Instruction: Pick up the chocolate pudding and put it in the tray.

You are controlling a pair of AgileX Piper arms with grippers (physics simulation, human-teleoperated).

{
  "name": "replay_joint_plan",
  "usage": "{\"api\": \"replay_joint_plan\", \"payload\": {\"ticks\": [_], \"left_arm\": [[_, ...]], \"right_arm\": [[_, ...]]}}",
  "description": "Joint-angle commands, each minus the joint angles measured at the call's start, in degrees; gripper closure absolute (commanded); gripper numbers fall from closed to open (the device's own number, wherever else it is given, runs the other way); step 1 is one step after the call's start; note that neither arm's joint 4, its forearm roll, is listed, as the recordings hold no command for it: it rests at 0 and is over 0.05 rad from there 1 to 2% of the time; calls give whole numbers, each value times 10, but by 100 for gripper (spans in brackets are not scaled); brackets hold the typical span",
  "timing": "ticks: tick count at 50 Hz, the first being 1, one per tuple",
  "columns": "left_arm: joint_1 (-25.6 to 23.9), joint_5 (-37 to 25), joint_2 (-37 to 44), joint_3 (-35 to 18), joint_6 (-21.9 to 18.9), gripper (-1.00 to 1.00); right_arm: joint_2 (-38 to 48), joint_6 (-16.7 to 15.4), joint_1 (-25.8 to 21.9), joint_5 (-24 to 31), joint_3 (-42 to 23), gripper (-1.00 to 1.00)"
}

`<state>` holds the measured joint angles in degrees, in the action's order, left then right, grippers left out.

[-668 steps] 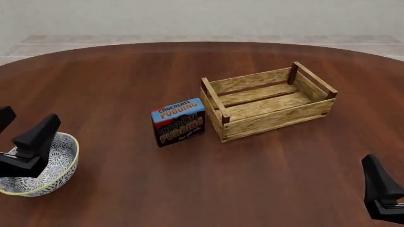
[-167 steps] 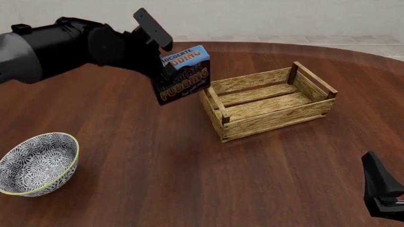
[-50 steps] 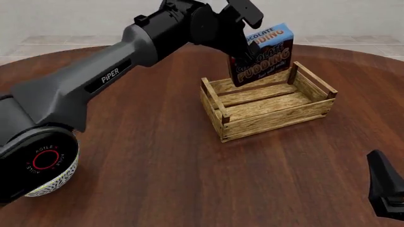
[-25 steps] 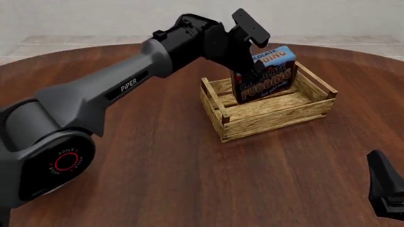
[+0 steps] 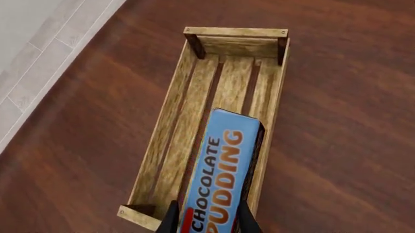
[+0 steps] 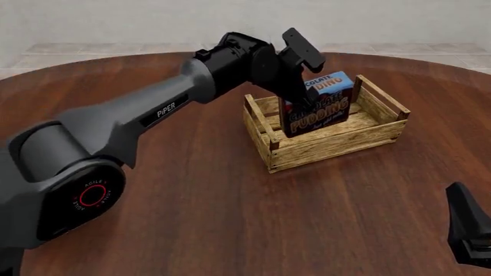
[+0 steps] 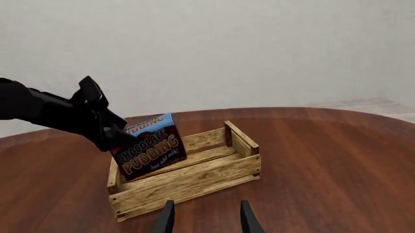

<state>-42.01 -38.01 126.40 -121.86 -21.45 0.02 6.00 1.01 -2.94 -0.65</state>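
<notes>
My left gripper (image 6: 300,92) is shut on the chocolate pudding (image 6: 321,106), a small carton with a blue top band and a dark brown front. It holds the carton, slightly tilted, inside the tray (image 6: 330,144), a light wooden slatted crate. The carton's lower edge shows above the tray's front wall. In the left wrist view the chocolate pudding (image 5: 224,170) sits between my fingers over the slatted floor, near one long wall of the tray (image 5: 162,141). The right wrist view shows the chocolate pudding (image 7: 150,151) in the tray (image 7: 188,183). My right gripper (image 7: 206,221) is open and holds nothing, low at the near right (image 6: 470,230).
The left arm (image 6: 153,115) stretches across the round dark wooden table (image 6: 230,218) from the near left to the tray. Beyond the table's far edge lie a pale tiled floor and a wall.
Over the last second the left gripper has lowered the chocolate pudding from above the tray's far rim down into the tray. The right gripper has not moved.
</notes>
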Motion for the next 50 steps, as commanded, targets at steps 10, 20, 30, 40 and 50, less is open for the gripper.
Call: {"api": "replay_joint_plan", "payload": {"ticks": [10,20,30,40,50], "left_arm": [[-2,11,19,17,-10,100],[9,11,35,5,-20,100],[22,11,53,-8,-23,100],[24,15,62,-5,-24,100],[24,15,66,-4,-17,100]], "right_arm": [[0,2,2,3,-3,-100],[0,4,4,-5,5,-100],[0,5,5,-1,0,-100],[0,5,6,-1,0,-100],[0,6,7,3,-5,-100]]}}
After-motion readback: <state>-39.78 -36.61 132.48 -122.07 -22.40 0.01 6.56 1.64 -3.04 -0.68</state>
